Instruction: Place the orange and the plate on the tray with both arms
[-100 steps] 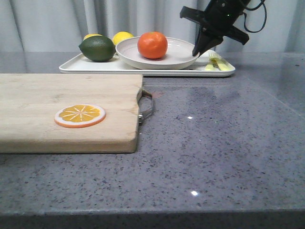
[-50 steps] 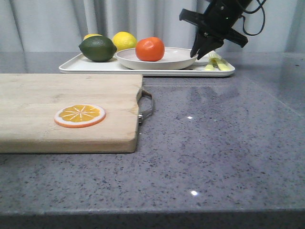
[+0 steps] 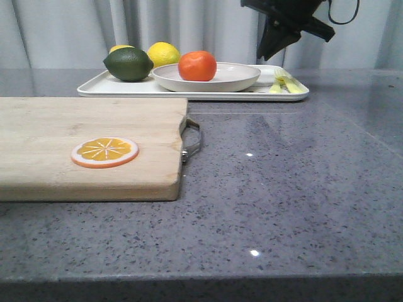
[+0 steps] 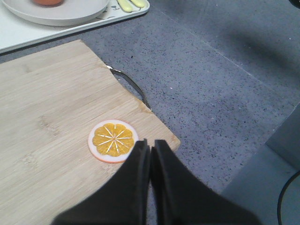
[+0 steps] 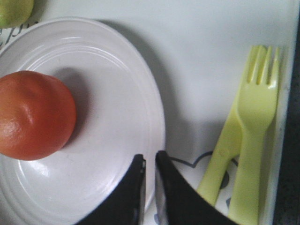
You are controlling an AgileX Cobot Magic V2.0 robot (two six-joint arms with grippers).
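Since the earlier frames the plate [image 3: 208, 77] has settled flat on the tray [image 3: 113, 88], and the right gripper [image 3: 269, 51] has risen clear of the plate rim. The orange [image 3: 197, 65] sits in the plate, left of centre, near a dark green fruit [image 3: 128, 63] and a lemon [image 3: 163, 54]. Front view: the cutting board [image 3: 56, 126] carries an orange slice [image 3: 104, 152]; the left gripper is outside this view. Right wrist view: the right gripper [image 5: 149, 161] hangs over the plate rim [image 5: 157, 122], its jaws nearly together and holding nothing; a yellow-green fork [image 5: 255, 126] and knife [image 5: 224, 154] lie beside the plate. Left wrist view: the left gripper [image 4: 150, 144] hovers above the board edge beside the slice [image 4: 113, 140], fingers pressed together, empty.
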